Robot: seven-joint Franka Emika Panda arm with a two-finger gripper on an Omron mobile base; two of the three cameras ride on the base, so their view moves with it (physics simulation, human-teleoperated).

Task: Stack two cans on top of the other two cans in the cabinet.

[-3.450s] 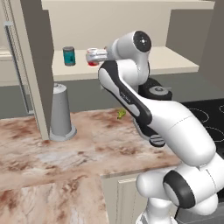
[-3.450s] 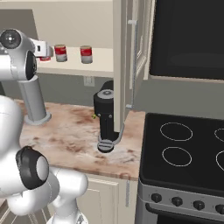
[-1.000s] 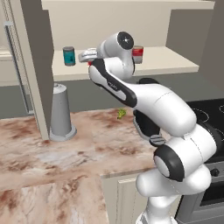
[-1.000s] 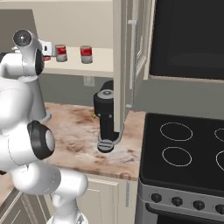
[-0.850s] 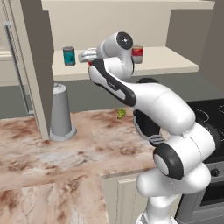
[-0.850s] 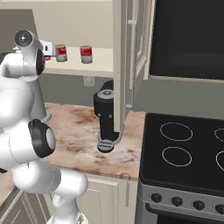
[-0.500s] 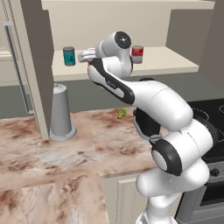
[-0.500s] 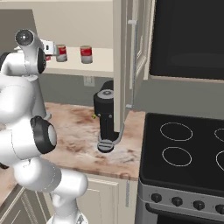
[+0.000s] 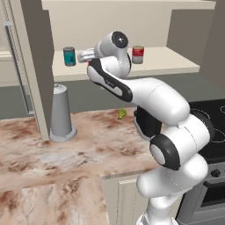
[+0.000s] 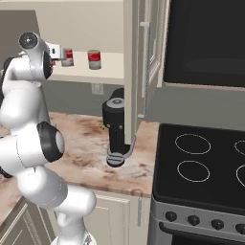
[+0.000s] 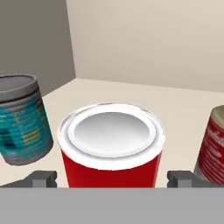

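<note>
On the cream shelf (image 11: 183, 105) of the beige wall cabinet (image 9: 39, 66), the hand (image 11: 113, 178) stands wide open astride the bright red, pale-rimmed can (image 11: 111, 146), between a teal can (image 11: 19, 118) and a red-and-silver can (image 11: 214, 144).

Red can (image 11: 111, 148) — glossy body, smooth pale metal lid.

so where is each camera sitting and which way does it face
Left base view: behind the arm's left, facing the cabinet; arm rises lower right toward the teal can.
Right base view: behind its right, over counter and stove; arm at left.
Hand view: on the hand, facing the all-red can between the open gripper tips.
Both base views share the red-and-silver can.
</note>
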